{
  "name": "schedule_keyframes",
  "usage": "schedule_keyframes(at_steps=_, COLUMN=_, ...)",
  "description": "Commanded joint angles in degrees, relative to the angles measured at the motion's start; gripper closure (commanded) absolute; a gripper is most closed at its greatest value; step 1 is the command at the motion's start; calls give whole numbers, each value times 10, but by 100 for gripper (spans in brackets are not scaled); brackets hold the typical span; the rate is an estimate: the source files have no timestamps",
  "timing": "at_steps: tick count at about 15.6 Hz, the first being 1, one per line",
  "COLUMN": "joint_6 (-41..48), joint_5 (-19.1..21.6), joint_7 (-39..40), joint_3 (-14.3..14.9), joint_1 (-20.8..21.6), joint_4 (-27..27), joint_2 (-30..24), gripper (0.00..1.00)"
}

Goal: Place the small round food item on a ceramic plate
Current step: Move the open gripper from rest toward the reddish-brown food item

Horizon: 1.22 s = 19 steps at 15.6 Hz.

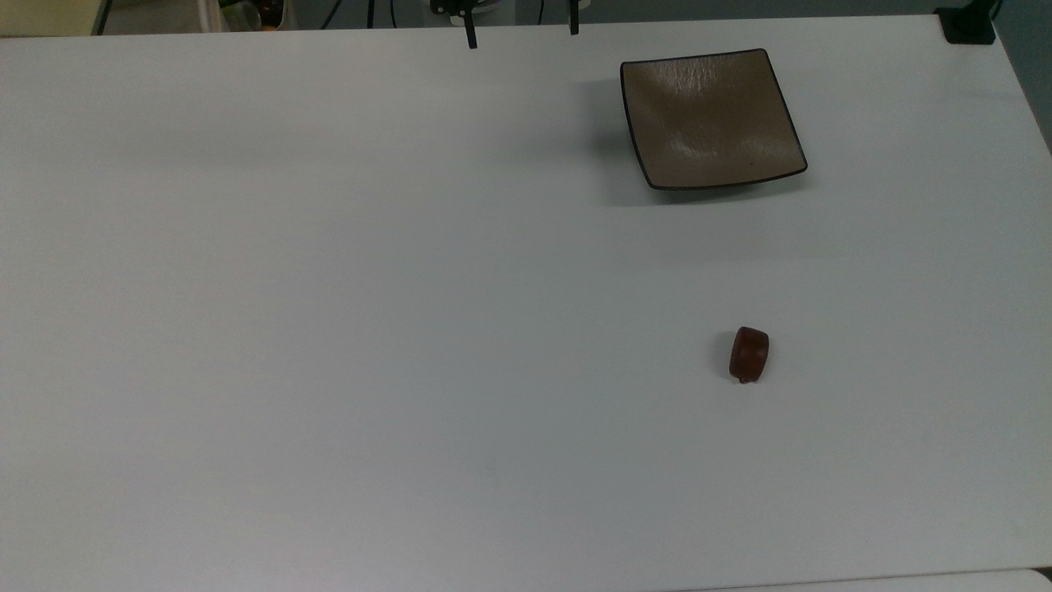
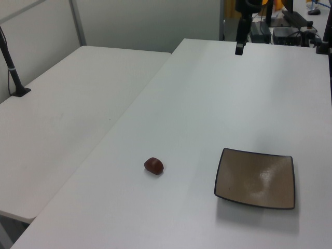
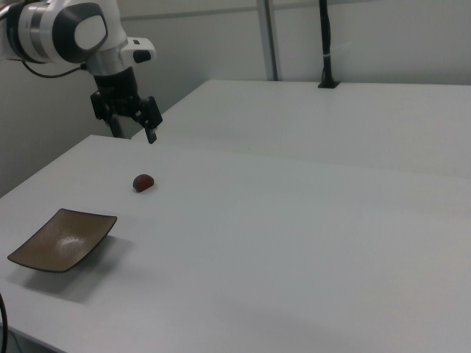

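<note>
1. White desk [image 1: 329, 329]: a broad, flat surface carrying both task objects.
2. Small dark reddish-brown rounded food chunk [image 1: 749, 354]: lies on the bare desk with a tiny nub at its lower end in the top view; it sits well apart from the plate, toward the top view's bottom.
3. Square brown-taupe glazed ceramic plate with a thin dark rim [image 1: 712, 120]: rests on the desk, upturned corners, nothing on it.
4. End effector [image 1: 521, 31]: hangs above the desk's far edge in the top view, two dark fingers [image 1: 470, 37] spread wide, holding nothing; in the right view [image 3: 132, 116] it sits beyond the chunk [image 3: 143, 182].
</note>
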<state>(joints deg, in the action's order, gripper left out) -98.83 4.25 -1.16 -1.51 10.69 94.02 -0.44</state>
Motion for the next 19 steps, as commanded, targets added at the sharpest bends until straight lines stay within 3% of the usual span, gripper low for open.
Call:
schedule_keyframes(at_steps=1, joint_6=-14, joint_5=-2, joint_7=7, joint_3=-4, joint_1=-3, joint_4=8, joint_2=-2, gripper=0)
schedule_keyframes(at_steps=12, joint_6=-48, joint_5=6, joint_7=3, joint_3=-4, joint_1=15, joint_4=5, joint_2=20, gripper=0)
schedule_keyframes(at_steps=16, joint_6=-91, joint_5=9, joint_7=-64, joint_3=-4, joint_1=28, joint_4=-14, joint_2=53, gripper=0)
schedule_keyframes(at_steps=19, joint_6=-91, joint_5=5, joint_7=-107, joint_3=-4, joint_1=39, joint_4=-60, joint_2=93, gripper=0)
